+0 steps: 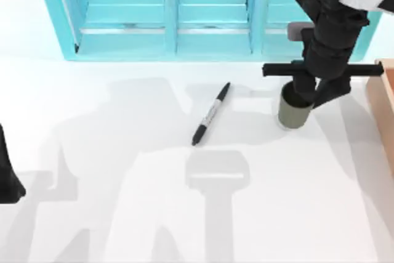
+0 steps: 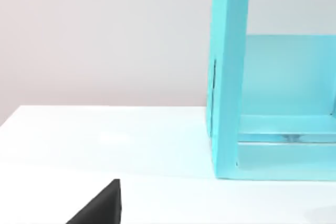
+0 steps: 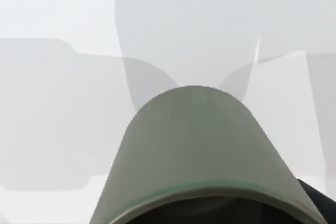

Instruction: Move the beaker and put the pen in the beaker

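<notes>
The beaker (image 1: 294, 112), a small olive-grey cup, stands upright on the white table right of centre. My right gripper (image 1: 314, 93) hangs directly over it and reaches down around its rim, with the beaker (image 3: 197, 150) very close beneath the wrist camera. How tightly it holds the cup is hidden. The pen (image 1: 211, 114), grey-barrelled with black cap and black end, lies flat and slanted on the table a little left of the beaker, untouched. My left arm (image 1: 7, 177) stays parked at the table's left edge.
A turquoise shelf unit (image 1: 166, 16) runs along the back of the table; its side panel (image 2: 228, 77) stands ahead of the left wrist camera. A brown tray edge (image 1: 385, 103) sits at the far right, close to the right arm.
</notes>
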Controlling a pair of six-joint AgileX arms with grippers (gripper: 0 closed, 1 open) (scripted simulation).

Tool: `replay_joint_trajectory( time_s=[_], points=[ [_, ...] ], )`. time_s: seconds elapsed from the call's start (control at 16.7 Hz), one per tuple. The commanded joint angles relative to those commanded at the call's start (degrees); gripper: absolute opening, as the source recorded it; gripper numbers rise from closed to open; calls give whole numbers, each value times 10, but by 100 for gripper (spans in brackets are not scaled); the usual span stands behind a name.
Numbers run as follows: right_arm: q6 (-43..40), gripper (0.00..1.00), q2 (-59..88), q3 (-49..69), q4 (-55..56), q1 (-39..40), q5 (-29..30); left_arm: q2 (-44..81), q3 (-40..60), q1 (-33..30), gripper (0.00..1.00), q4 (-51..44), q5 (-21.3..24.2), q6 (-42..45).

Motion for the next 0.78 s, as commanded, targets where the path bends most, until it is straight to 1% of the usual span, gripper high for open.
replay_joint_trajectory(
  time_s=[0.18, 0.78],
  points=[
    [0, 0, 0, 0, 0, 0, 0, 0, 0, 0, 100, 0, 0, 0],
    [0, 75, 0, 0, 0, 0, 0, 0, 0, 0, 100, 0, 0, 0]
  ],
)
